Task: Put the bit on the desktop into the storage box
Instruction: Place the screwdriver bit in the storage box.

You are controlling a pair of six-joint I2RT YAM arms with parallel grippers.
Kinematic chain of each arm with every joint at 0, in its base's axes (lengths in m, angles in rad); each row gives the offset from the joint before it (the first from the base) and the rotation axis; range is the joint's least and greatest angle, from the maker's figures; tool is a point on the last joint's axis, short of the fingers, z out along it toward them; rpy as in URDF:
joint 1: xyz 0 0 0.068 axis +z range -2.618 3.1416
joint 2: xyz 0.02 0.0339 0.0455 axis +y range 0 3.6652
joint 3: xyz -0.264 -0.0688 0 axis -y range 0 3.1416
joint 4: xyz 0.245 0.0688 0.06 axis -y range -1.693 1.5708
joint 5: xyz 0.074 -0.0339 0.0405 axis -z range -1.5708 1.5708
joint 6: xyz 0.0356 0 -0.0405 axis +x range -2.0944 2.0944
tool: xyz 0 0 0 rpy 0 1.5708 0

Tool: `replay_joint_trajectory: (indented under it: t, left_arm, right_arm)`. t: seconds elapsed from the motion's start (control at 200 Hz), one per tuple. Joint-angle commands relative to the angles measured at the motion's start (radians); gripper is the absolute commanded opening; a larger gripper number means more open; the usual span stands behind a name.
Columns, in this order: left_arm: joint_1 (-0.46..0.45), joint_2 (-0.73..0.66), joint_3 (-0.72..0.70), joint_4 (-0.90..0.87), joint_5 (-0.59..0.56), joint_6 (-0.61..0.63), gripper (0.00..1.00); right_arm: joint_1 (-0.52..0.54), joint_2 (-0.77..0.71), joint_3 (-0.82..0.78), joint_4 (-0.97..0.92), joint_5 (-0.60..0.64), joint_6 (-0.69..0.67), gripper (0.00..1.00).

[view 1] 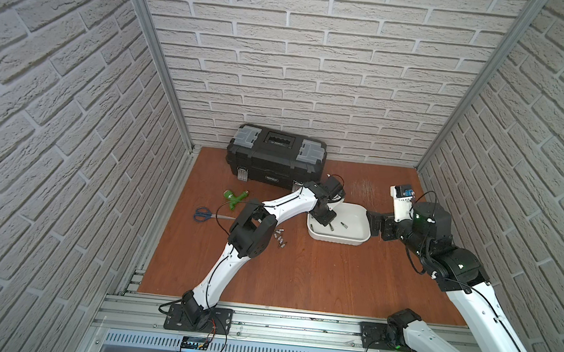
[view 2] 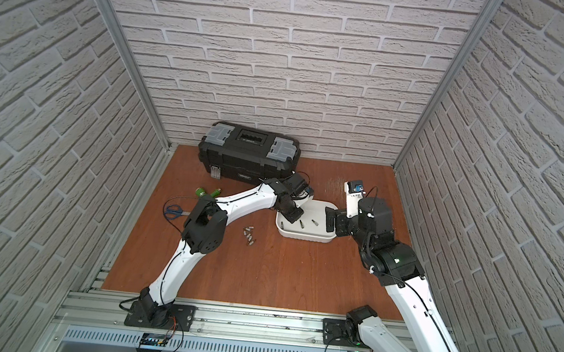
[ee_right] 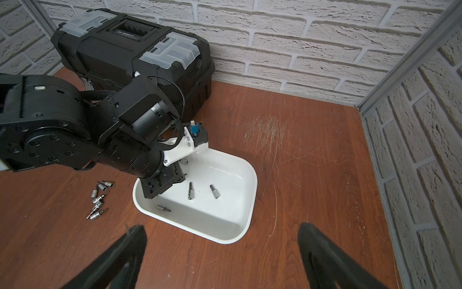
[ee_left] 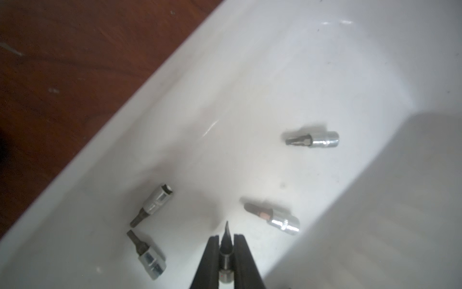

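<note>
My left gripper (ee_left: pixel 227 240) hangs low inside the white storage box (ee_left: pixel 125 117), shut on a silver bit (ee_left: pixel 226 252) whose dark tip pokes out past the fingertips. Several more bits (ee_left: pixel 312 140) lie on the box floor. In both top views the left gripper (view 1: pixel 322 219) is over the box's left end (view 1: pixel 355 240). A cluster of several bits (view 1: pixel 280 239) (ee_right: pixel 98 200) lies on the desktop (view 1: pixel 300 272) left of the box. My right gripper (ee_right: pixel 222 232) stands open and empty just right of the box (ee_right: pixel 247 225).
A black toolbox (view 1: pixel 275 155) stands against the back wall. A green tool (view 1: pixel 235 197) and blue-handled scissors (view 1: pixel 206 213) lie at the left. A scuffed patch (ee_right: pixel 267 130) marks the board behind the box. Brick walls enclose three sides; the aluminium rail (view 1: pixel 295 324) runs along the front.
</note>
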Motion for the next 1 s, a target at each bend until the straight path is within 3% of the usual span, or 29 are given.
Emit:
replay_joint_trajectory:
  t: [0.0, 0.215, 0.53, 0.73, 0.995]
  left_arm:
    - [-0.006, 0.012, 0.024, -0.008, 0.012, -0.002, 0.13]
    - [-0.006, 0.004, 0.025, -0.011, 0.01, -0.002, 0.23]
    - [-0.018, -0.062, -0.002, -0.015, -0.037, 0.008, 0.45]
    - [-0.022, -0.129, -0.038, -0.011, -0.056, 0.013, 0.53]
    - [-0.023, -0.239, -0.123, -0.007, -0.104, 0.026, 0.56]
  right_arm:
    - [-0.003, -0.003, -0.015, 0.025, 0.008, 0.004, 0.99]
    - [-0.003, -0.002, -0.016, 0.024, 0.013, 0.003, 0.99]
    - [-0.003, -0.011, -0.02, 0.019, 0.021, 0.001, 0.99]
    - [-0.003, -0.011, -0.02, 0.017, 0.021, 0.003, 0.99]
    - [-0.003, -0.014, -0.014, 0.011, 0.016, 0.002, 0.99]
